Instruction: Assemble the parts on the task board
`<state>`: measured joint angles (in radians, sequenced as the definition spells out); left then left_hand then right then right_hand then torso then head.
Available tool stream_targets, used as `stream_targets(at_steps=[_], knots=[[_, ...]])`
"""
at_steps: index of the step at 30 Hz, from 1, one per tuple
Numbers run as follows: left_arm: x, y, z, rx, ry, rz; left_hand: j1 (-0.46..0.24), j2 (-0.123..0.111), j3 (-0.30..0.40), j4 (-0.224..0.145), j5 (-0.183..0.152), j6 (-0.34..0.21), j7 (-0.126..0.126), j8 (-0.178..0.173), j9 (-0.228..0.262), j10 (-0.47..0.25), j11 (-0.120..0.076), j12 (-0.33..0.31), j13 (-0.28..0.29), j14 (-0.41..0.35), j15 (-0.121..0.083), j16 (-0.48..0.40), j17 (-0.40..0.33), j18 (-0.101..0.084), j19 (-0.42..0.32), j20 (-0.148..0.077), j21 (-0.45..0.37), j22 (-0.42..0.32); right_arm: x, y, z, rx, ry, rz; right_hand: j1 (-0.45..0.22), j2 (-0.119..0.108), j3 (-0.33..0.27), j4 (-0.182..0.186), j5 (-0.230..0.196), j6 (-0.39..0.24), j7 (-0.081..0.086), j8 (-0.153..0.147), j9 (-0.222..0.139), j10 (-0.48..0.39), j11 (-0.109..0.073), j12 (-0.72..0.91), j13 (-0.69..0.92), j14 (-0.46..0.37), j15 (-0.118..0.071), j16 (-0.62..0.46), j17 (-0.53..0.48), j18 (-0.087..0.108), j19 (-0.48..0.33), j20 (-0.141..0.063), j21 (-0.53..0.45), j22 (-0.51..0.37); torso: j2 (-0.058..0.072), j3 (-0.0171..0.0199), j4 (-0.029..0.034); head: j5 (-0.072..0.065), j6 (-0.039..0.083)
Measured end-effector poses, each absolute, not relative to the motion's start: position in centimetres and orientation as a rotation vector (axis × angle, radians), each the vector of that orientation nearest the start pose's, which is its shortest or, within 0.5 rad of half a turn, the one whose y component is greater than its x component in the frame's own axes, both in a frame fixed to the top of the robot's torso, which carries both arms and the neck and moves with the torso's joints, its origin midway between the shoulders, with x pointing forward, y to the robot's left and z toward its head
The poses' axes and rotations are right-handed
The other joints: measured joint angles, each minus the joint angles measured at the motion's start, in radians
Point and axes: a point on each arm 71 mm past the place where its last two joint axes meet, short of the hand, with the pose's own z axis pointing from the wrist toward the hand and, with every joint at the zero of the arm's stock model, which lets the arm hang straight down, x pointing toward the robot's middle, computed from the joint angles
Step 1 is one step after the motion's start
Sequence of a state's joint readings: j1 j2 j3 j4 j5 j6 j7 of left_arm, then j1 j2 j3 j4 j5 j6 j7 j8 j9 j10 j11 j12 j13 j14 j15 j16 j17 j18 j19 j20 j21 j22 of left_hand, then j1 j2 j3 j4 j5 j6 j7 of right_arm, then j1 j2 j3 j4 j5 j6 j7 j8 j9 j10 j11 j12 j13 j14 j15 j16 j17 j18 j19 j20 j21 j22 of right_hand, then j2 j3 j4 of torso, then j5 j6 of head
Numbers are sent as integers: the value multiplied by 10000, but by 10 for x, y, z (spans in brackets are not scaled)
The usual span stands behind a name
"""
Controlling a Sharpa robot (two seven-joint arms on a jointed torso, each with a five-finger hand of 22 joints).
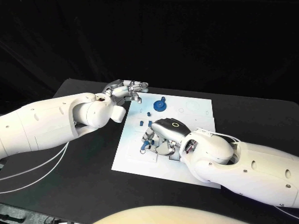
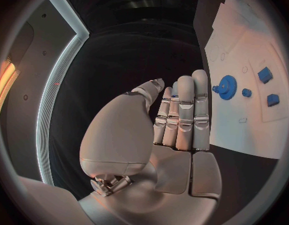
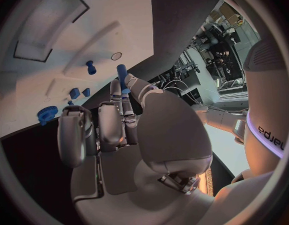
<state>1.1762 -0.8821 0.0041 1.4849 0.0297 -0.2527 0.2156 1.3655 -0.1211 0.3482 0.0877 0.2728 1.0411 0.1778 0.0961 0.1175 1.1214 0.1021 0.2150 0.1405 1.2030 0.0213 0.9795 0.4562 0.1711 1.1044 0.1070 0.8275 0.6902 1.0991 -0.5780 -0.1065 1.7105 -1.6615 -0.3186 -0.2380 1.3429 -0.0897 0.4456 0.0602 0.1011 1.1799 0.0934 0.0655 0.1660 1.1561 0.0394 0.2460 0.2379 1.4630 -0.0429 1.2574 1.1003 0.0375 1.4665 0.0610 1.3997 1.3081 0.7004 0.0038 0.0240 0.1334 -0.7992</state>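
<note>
Evidently the assembly is only partly under way. The task board (image 1: 190,163) lies in the middle of the black table (image 1: 68,186), and most of the blue parts look loose on it rather than seated, though from above I cannot tell which are already home. A blue gear (image 1: 160,105) with its knob sits near the board's far edge, and two small blue blocks (image 1: 143,123) lie just nearer the robot than the gear, toward the board's left side.

The right hand (image 1: 164,135) is over the board's near-left area, and its wrist view shows a slim blue peg (image 3: 122,77) pinched between thumb and a fingertip, the other fingers curled alongside. That peg seems to be the piece now being worked; it is not yet set into the board.

The left hand (image 1: 124,91) hovers just off the board's far-left corner, fingers straight and held together, holding nothing.

Judging by this, the peg, the gear and the blocks all remain to be placed.
</note>
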Motion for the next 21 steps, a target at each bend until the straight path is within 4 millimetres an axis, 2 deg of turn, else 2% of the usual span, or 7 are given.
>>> stream_targets(at_steps=[7, 21], knots=[[496, 238, -189, -12771, 15298, -14617, 0, 0, 0, 0, 0, 0, 0, 0, 0, 0, 0, 0, 0, 0, 0, 0, -1, -1, 0, 0, -10, 1, 386, -24, -227, -4613, 16781, 9200, 51, -1, -14, -12, 0, 5, 5, 4, 0, 0, 0, -42, -13, 0, 0, 0, 1, 0, 0, 0, 0, 0, 5, 2, -4, 90, -33], [496, 237, -189, -12766, 15328, -14643, 0, 0, 0, 0, 0, 0, 0, 0, 1, 0, 0, 0, 0, 0, 1, 0, -9, 0, 0, 0, -48, 2, 387, -21, -235, -4660, 16865, 9168, 51, -3, 1, -53, 37, 0, 21, 11, 0, 26, 27, -42, -23, 35, 35, 0, 18, 0, 0, 0, 0, -2, 0, 6, -11, 158, -92]])
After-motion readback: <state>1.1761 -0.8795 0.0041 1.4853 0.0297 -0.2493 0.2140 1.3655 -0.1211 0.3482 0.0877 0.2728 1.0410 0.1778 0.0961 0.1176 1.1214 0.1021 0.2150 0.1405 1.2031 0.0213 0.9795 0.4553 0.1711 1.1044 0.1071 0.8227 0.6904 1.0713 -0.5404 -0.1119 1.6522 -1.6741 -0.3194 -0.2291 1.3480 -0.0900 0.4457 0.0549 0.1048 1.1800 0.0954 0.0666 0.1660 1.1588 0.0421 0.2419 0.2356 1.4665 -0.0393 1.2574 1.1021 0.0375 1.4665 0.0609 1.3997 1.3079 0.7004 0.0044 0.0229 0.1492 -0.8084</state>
